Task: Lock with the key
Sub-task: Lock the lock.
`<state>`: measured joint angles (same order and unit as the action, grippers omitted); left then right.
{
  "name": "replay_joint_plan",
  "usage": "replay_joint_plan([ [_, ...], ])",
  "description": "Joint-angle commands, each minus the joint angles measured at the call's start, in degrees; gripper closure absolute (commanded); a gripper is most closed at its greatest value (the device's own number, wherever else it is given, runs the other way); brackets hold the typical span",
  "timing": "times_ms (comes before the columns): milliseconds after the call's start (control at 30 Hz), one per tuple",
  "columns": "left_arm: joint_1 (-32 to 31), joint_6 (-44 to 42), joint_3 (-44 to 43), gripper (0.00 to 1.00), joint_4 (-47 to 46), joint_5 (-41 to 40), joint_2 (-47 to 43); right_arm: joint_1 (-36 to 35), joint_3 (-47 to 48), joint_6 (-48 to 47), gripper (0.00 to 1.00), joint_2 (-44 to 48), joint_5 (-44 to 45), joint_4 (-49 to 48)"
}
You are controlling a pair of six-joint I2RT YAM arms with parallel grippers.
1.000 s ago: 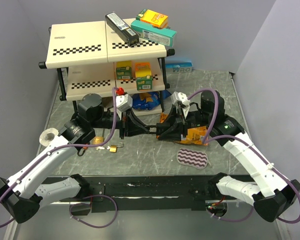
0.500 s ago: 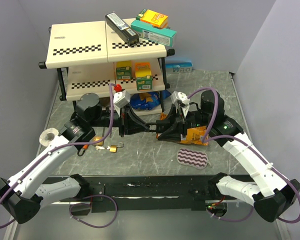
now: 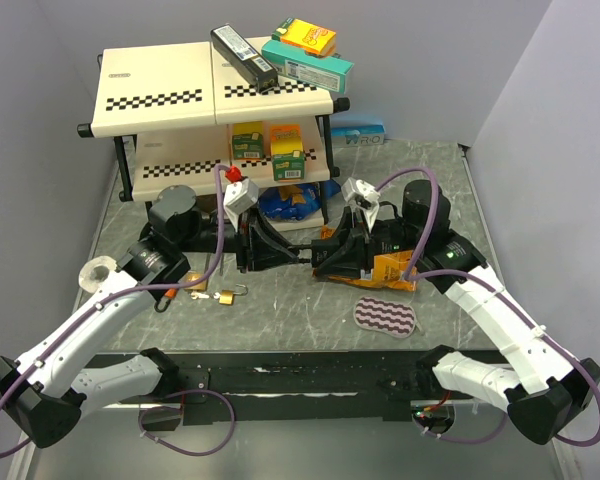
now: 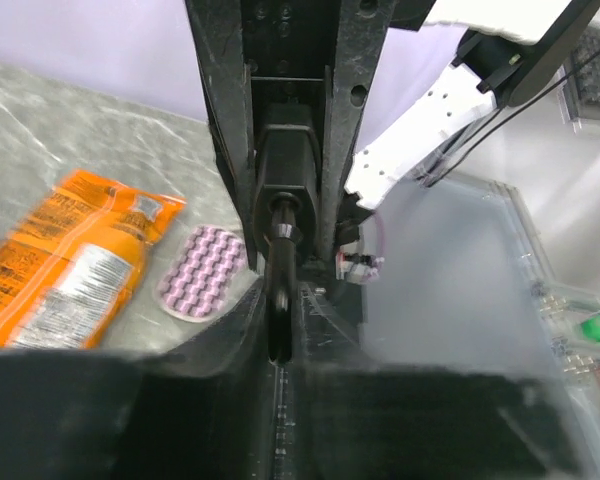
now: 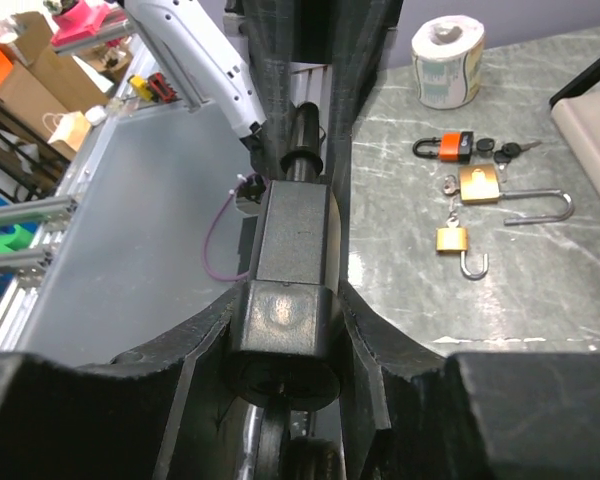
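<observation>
Black lock [image 5: 285,262] is hanging above the desk [image 3: 290,325] between the two arms, the right claw [image 3: 323,258] clamping its blocky body by both flat sides. Looking hard, rigid and fairly heavy for its size, with smooth faces liable to slip under a twist, it is calling for just that broad side grip. Its key [image 4: 280,292], thin, stiff and light, is sitting at the lock's end inside the nearly closed left claw [image 3: 268,250], whose actual pinch cannot be told; the flat head is offering the best hold for turning.
</observation>
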<state>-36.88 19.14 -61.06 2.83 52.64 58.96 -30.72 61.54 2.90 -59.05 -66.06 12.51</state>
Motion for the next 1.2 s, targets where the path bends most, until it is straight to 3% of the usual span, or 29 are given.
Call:
replay_joint_plan([
  [0,0.1,-6.7,-2.9,0.60,1.1,-0.1,-1.6,-0.3,0.5,3.3,1.00,0.5,-1.7,-5.2],
  [67,0.2,-10.2,-3.9,0.44,5.9,0.1,-1.7,-0.2,0.6,3.7,1.00,0.6,-1.4,-5.6],
  [100,0.3,-11.0,-4.2,0.42,7.3,0.1,-1.8,-0.1,0.6,3.8,1.00,0.6,-1.5,-5.4],
  [233,0.7,-13.0,-3.6,0.41,11.5,0.9,-3.2,-0.1,0.8,3.0,1.00,0.7,-1.9,-5.0],
  [400,0.7,-11.7,-2.8,0.44,9.5,0.5,-3.3,-0.2,0.6,1.6,1.00,1.0,-2.8,-4.2],
  [733,0.6,-10.1,-4.4,0.70,8.1,3.0,-0.2,-0.3,0.8,2.0,1.00,1.1,-2.6,-5.0],
  [933,0.1,-7.5,-4.4,0.91,5.3,4.9,0.8,-0.6,0.2,2.6,1.00,1.1,-2.1,-6.1],
  [1067,-1.4,-6.2,-4.3,0.99,4.0,5.5,1.6,-1.0,0.2,2.1,1.00,0.8,-1.7,-6.2],
  [1167,-2.6,-5.0,-4.0,0.99,2.4,5.4,2.0,-1.4,0.3,1.5,1.00,0.6,-1.5,-5.9],
])
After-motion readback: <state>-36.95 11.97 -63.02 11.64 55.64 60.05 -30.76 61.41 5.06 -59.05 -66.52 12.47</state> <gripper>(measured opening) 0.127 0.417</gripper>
